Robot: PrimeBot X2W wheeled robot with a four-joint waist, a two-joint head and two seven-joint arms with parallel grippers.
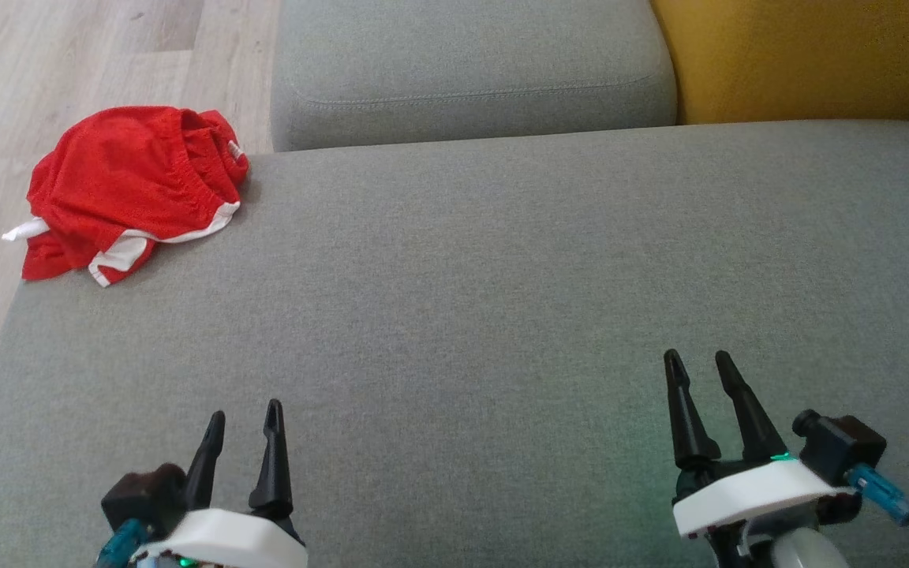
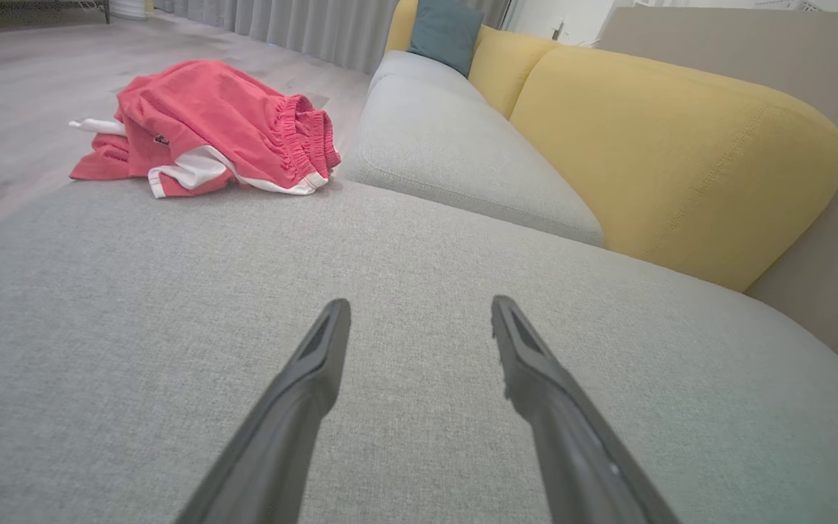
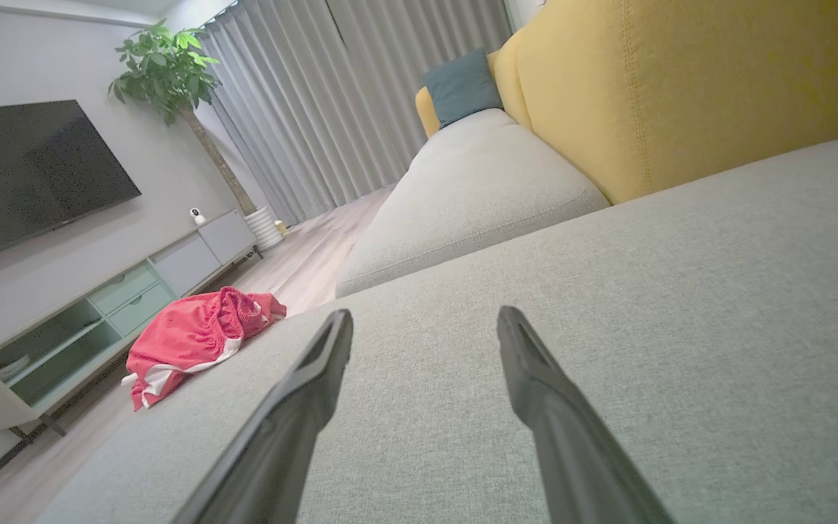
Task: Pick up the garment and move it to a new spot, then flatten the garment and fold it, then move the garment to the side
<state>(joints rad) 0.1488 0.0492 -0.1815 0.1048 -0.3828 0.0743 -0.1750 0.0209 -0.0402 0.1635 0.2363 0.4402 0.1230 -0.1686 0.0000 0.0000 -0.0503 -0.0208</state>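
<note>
Starting state, by the look of it: nothing of the task is done yet.

Upper left of the head view: garment (image 1: pixel 127 193), red shorts with white trim, lying in a crumpled heap on the far left corner of the grey seat cushion (image 1: pixel 502 315). Its left part seems to lap past the cushion edge, over the wood floor (image 1: pixel 68 47). It is not spread out or folded.

Orientation: the heap's long axis runs roughly from lower left to upper right of the frame. The gathered elastic waistband sits at the upper-right end. The white-trimmed leg hems lie toward the lower left, and a white strip pokes out at the far left. The crumpling makes any finer reading uncertain.

Lower left: left gripper (image 1: pixel 245 410), fingers spread apart with bare cushion between them, holding nothing. It is well apart from the garment, which lies up-frame and a little left of it.

Lower right: right gripper (image 1: pixel 697 356), fingers likewise parted and empty, over bare cushion and further from the garment.

Upper right: yellow backrest (image 1: pixel 802 55), not involved.

Judgement: all steps remain, namely pick-up, relocation, flattening, folding and moving aside. The open grey middle of the seat looks like the natural new spot.
</note>
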